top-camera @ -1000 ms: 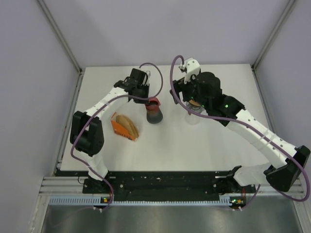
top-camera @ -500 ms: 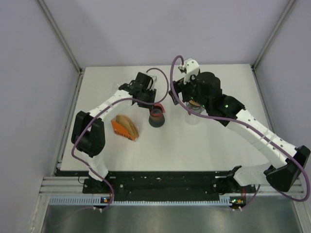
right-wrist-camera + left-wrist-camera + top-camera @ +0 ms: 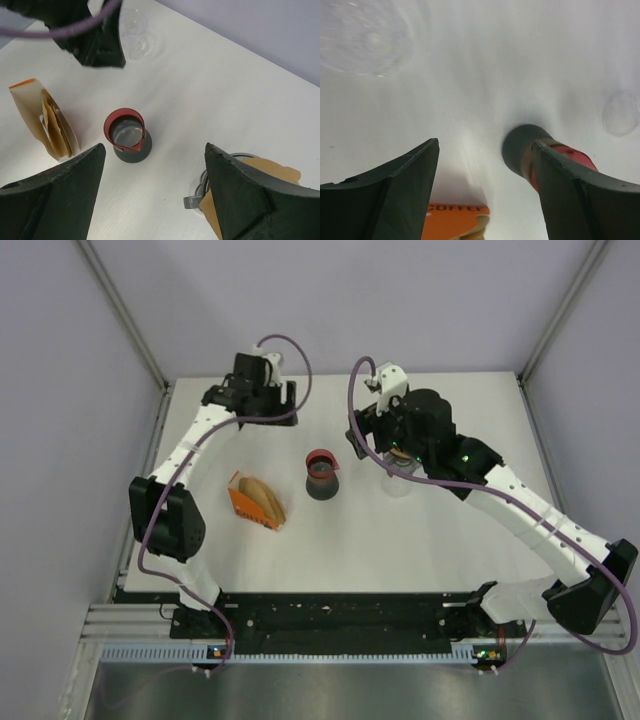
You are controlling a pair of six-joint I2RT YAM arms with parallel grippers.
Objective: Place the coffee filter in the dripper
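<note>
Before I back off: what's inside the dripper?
A brown paper filter sits in the dripper; the right arm's finger covers much of both, so its seating is hidden.

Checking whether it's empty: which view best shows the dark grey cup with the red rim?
Right wrist: the dark grey red-rimmed cup is whole, opening visible. Top external shows it small; left wrist shows only its base and some rim.

Bright, even light; soft shadows; left wrist view blurred.
</note>
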